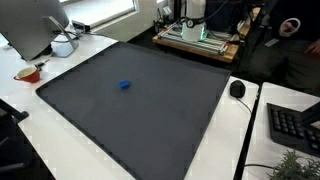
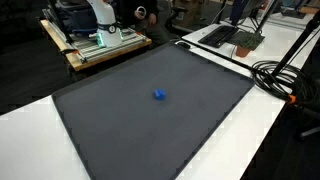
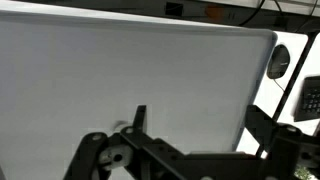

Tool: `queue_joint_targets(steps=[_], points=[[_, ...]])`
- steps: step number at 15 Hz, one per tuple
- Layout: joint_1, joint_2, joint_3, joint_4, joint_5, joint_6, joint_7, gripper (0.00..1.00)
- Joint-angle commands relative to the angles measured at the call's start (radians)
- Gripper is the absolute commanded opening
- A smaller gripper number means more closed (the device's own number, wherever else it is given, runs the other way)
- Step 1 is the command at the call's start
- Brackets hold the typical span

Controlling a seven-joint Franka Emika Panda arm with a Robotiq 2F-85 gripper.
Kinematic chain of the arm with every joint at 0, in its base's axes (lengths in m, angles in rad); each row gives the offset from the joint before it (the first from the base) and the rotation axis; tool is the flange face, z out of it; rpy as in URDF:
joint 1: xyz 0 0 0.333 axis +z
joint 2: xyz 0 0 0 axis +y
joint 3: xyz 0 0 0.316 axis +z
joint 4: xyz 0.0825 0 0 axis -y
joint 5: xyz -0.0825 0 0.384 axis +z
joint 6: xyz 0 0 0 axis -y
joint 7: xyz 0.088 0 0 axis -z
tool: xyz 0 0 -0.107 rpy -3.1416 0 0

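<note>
Gripper [image 3: 194, 115] occupies the near edge of the wrist view as a set of dark linkage bars. Its jaws stand apart. One slim finger [image 3: 140, 115] rises left of centre and the opposing member lies well to the right, with only bare mat showing in the gap. Nothing is clamped. The mat [image 3: 130, 65] fills most of this view and reads pale grey under the light. Just past its far right corner a round dark mouse [image 3: 278, 62] rests on the white table [image 3: 262, 97]. A corner of the keyboard [image 3: 311, 97] shows at the right edge.

In an exterior view, the blue object [image 1: 124, 85] lies on the dark mat [image 1: 160, 120], left of the mat's centre and towards its far side, well apart from everything else. The table [image 1: 50, 140] borders the mat on the left and right.
- A red mug [image 1: 28, 73] sits near the mat's near left corner, off the mat.
- A monitor [image 1: 30, 25] stands behind the mug.
- The mouse [image 1: 237, 89] lies just beside the mat's right edge.
- The keyboard [image 1: 295, 125] lies further right and nearer.
- A wooden platform [image 1: 200, 38] carrying equipment stands beyond the far edge.

In an exterior view, the blue object [image 2: 158, 95] sits alone close to the middle of the mat [image 2: 130, 130]. The table [image 2: 25, 140] surrounds the mat. Black cables [image 2: 285, 75] run over the table at the right. The wooden platform [image 2: 100, 45] stands beyond the far left edge.
</note>
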Motion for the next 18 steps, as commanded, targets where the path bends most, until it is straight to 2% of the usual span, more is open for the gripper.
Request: queue_joint_targets(steps=[1, 7, 9, 12, 13, 18], points=[[-0.008, 0.002, 0.007, 0.002, 0.006, -0.003, -0.005, 1.00], [-0.008, 0.002, 0.007, 0.002, 0.006, -0.003, -0.005, 1.00], [0.007, 0.001, 0.073, -0.031, -0.076, 0.021, -0.038, 1.00], [0.051, 0.041, 0.159, -0.082, -0.127, 0.089, -0.024, 1.00], [0.072, 0.100, 0.187, -0.048, -0.142, 0.106, -0.025, 1.00], [0.111, 0.290, 0.309, -0.074, -0.291, 0.276, -0.011, 1.00]])
